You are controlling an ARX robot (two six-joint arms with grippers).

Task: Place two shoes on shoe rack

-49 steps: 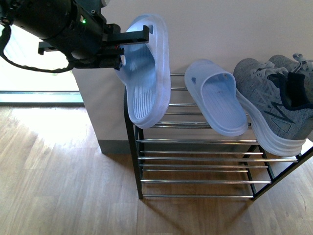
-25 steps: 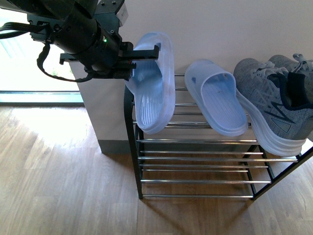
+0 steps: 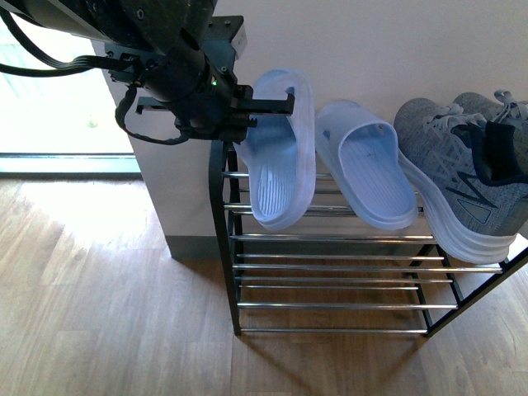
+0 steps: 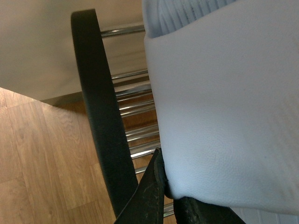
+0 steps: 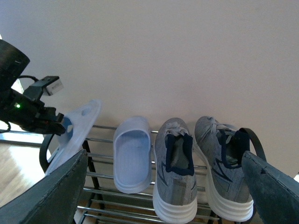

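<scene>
A wood-plank floor [image 3: 99,313] meets a plain beige wall [image 3: 396,49], and a low shoe rack [image 3: 330,239] with black side frames and chrome rods stands against that wall. The left gripper [image 3: 268,105] is pinching the strap of a pale blue slipper [image 3: 280,165], holding it steeply tilted with its lower end touching or just above the top tier at the rack's left end. Just beside it a second pale blue slipper [image 3: 367,173] lies on the same tier, and next to that a grey sneaker [image 3: 466,169]; the right wrist view shows a second grey sneaker [image 5: 224,163] beyond it. The right gripper [image 5: 163,186] is spread wide, holding nothing, well back from the rack. This looks like the final placing step: the next move likely calls for laying the held slipper flat on the rods, then releasing it.
</scene>
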